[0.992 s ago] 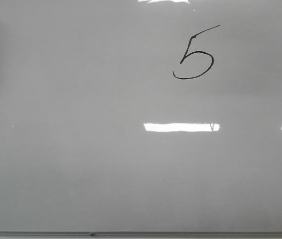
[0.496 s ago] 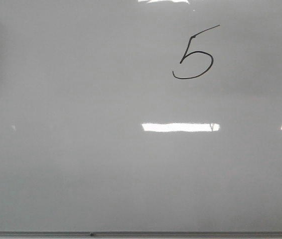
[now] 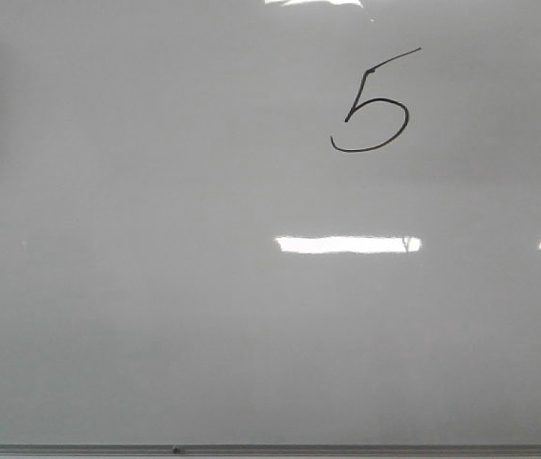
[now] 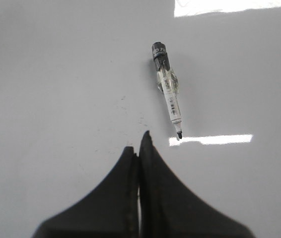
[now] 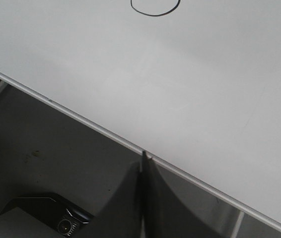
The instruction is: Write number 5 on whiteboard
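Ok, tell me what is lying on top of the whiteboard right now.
On the whiteboard is the drawn number 5, and in the left wrist view an uncapped marker lies flat on it, beyond the shut left gripper. Nothing covers either.

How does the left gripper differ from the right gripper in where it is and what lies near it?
The left gripper is over the whiteboard, near a loose marker; the right gripper sits at the board's frame edge, with only the 5 far ahead. Both are shut and empty.

Whiteboard [image 3: 156, 316] glossy, smooth, thin metal-looking frame; marker [image 4: 168, 89] clear and white plastic; jaws matt black.
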`<state>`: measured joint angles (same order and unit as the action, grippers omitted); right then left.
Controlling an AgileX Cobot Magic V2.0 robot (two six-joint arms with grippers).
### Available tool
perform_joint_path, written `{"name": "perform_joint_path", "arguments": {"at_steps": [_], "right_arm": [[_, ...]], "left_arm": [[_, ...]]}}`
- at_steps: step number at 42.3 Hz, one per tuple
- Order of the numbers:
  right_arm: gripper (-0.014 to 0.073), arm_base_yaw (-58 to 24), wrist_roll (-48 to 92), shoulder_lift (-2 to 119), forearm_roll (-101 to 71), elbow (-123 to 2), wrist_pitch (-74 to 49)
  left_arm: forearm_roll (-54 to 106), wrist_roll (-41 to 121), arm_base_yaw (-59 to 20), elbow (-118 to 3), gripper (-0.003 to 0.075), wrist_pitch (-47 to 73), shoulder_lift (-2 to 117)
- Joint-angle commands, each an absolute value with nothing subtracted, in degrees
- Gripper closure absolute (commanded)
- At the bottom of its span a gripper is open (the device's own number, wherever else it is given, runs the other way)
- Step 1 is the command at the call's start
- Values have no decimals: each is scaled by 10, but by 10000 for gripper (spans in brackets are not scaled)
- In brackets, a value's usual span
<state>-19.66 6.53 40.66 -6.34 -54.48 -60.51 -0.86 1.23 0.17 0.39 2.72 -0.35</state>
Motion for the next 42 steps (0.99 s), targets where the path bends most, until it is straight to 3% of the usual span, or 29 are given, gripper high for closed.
{"name": "perform_joint_path", "arguments": {"at_steps": [1,42], "right_arm": [[645,-193,65,404,-64,-561,-574],[645,-193,65,404,-64,-561,-575]], "left_arm": [[-4,7,-10,7,741,-16,-13],[-4,7,-21,7,741,-16,-13]]}}
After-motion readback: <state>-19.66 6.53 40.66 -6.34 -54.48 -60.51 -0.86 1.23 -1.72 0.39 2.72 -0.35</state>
